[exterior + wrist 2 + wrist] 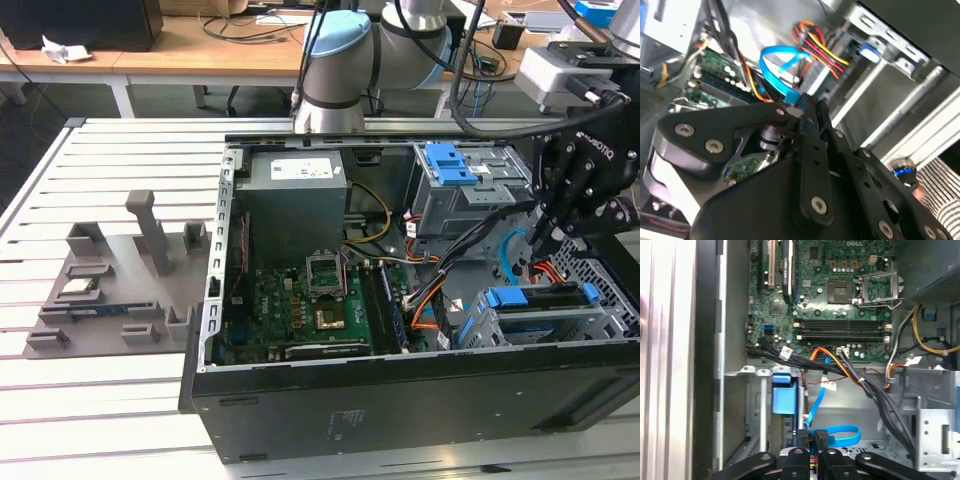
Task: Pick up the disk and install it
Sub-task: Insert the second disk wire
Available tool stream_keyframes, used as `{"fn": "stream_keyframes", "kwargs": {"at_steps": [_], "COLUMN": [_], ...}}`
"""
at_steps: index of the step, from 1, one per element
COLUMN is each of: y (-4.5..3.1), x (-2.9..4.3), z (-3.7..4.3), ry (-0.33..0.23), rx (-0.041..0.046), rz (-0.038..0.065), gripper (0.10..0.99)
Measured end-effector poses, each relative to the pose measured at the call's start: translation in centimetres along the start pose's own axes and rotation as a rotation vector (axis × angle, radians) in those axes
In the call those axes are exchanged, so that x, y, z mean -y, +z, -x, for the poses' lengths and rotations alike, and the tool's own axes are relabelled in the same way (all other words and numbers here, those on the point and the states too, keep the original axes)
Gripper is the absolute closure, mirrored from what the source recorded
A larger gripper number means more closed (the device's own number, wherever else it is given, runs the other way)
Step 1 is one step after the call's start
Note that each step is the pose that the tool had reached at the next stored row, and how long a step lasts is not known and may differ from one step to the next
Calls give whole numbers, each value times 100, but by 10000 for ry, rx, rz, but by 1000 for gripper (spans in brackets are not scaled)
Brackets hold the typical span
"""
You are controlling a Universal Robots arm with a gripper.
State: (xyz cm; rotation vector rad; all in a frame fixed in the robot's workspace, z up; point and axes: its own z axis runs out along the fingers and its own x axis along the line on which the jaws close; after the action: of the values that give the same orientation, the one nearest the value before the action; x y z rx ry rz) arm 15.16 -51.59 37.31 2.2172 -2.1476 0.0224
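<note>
Exterior view, case: an open computer tower (400,400) is lying on its side on the slatted counter (100,400), with motherboard (310,310) and grey power-supply box (295,190) showing.
Exterior view, disk: the disk (540,297), with its blue side rails, is sitting in the drive cage at the exterior view's right, seemingly already slid into its bay.
Exterior view, pincer: the black pincer (548,240) is hanging just above the cage, fingers drawn together, seemingly gripping the blue cable.
Second wrist view, pincer: the finger links (812,150) are meeting at a closed tip, seemingly holding a light-blue data cable (782,65), in front of a red-yellow-black power lead (815,42).
First wrist view, bay: the fingertips (812,440) are seemingly pinching the blue cable loop (837,432); a blue latch (782,400) is sitting on the cage wall.
Progress: judging by position, pickup and seating are looking finished; whether the cables are plugged into the disk cannot be told.
</note>
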Motion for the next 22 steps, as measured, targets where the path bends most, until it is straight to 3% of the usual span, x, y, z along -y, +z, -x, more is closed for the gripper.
{"fn": "stream_keyframes", "kwargs": {"at_steps": [2, 5, 10, 19, 22], "y": [65, 163, 254, 296, 299], "x": [3, 101, 108, 86, 132], "z": [-107, -114, -115, -126, -130], "ry": [-1, -1, -6, -8, -5], "rx": [1, 2, 3, 33, 87], "rz": [0, 13, 27, 25, 29], "gripper": [925, 925, 925, 925, 925]}}
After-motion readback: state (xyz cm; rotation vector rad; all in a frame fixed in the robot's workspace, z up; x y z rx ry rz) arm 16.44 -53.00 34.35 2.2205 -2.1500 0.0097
